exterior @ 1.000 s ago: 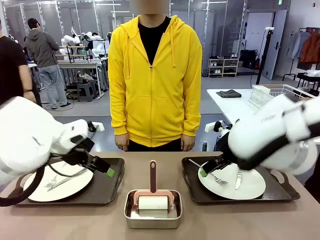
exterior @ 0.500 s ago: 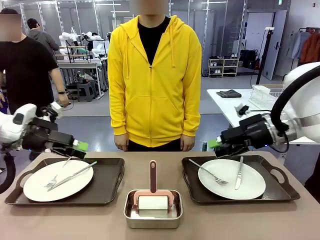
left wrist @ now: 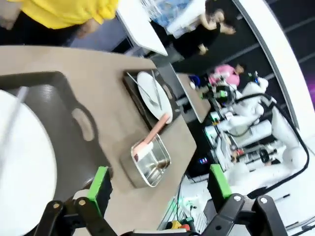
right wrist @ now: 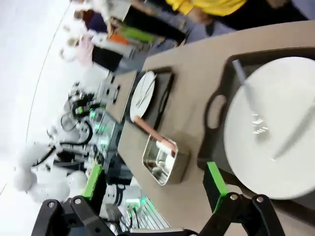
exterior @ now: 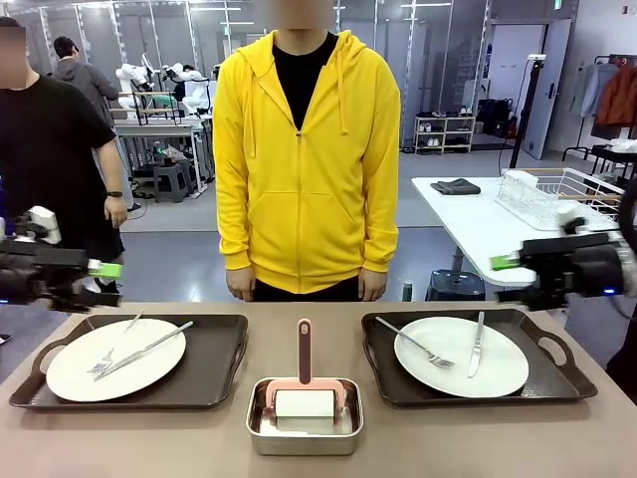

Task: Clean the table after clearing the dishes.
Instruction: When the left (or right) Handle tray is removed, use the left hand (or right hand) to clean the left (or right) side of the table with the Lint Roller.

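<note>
On the brownish table (exterior: pixel 448 443) two dark trays each carry a white plate with cutlery: the left plate (exterior: pixel 114 360) on its tray (exterior: pixel 224 370), the right plate (exterior: pixel 461 360) on its tray (exterior: pixel 378 370). My left gripper (exterior: pixel 103 269) hovers open above the left tray's far left corner, clear of it. My right gripper (exterior: pixel 506 262) hangs open above the right tray's far right side. The left wrist view has the near plate (left wrist: pixel 19 162) beside wide-apart fingers (left wrist: pixel 101 184). In the right wrist view the near plate (right wrist: pixel 275 142) lies beyond spread fingers (right wrist: pixel 214 179). Neither gripper holds anything.
A small steel pan (exterior: pixel 304 418) with a pink-handled roller (exterior: pixel 305 349) stands at the table's front middle. A person in a yellow hoodie (exterior: pixel 309 159) stands at the far edge, hands down. Another person in black (exterior: pixel 50 159) stands behind at the left. A white side table (exterior: pixel 478 219) is back right.
Both arms have drawn back outward and upward from over the plates to the table's sides. A person in black still stands at the back left.
</note>
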Controlling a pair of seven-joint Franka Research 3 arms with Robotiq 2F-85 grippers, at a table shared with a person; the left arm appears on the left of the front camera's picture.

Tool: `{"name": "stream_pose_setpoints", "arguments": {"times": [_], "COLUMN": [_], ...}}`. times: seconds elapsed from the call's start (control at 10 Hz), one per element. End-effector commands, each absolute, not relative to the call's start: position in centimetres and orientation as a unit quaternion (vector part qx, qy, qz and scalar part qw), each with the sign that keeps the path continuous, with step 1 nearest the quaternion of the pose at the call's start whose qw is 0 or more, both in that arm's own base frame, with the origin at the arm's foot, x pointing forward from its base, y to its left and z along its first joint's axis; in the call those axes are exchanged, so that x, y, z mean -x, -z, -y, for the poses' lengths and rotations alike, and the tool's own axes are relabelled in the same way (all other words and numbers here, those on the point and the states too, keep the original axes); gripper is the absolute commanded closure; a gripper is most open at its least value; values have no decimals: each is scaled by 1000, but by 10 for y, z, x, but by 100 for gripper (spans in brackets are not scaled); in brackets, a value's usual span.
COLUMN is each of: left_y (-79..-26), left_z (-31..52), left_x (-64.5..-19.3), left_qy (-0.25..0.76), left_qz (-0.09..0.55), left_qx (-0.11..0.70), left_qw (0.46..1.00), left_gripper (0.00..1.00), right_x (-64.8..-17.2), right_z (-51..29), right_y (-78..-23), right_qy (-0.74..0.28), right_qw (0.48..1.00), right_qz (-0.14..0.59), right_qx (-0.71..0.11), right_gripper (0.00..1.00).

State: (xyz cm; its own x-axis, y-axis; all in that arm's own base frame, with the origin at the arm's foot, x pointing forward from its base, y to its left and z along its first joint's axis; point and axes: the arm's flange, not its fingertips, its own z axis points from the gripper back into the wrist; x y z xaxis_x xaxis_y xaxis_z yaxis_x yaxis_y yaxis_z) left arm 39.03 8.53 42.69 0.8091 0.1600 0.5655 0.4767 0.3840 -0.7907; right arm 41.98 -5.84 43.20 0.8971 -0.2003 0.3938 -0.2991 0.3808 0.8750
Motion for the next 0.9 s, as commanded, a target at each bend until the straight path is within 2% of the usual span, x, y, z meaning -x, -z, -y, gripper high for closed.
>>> {"name": "stream_pose_setpoints", "arguments": {"times": [0.0, 0.2, 0.4, 0.6, 0.8], "left_y": [-452, -455, -454, -456, -459], "left_z": [-142, -204, -243, -253, -255], "left_x": [-336, -286, -243, -229, -242], "left_qy": [50, -33, -88, -102, -106], "left_qz": [337, 396, 414, 430, 411], "left_qx": [534, 517, 492, 483, 474], "left_qw": [774, 758, 761, 756, 771], "left_gripper": [0, 0, 0, 0, 0], "right_x": [-381, -347, -318, -296, -297], "right_z": [105, 152, 178, 195, 192], "right_y": [-449, -454, -462, -475, -485], "right_qy": [36, 91, 125, 152, 145], "right_qw": [794, 780, 786, 782, 797], "right_qz": [252, 288, 299, 325, 326], "right_qx": [-552, -548, -527, -511, -488], "right_gripper": [0, 0, 0, 0, 0]}}
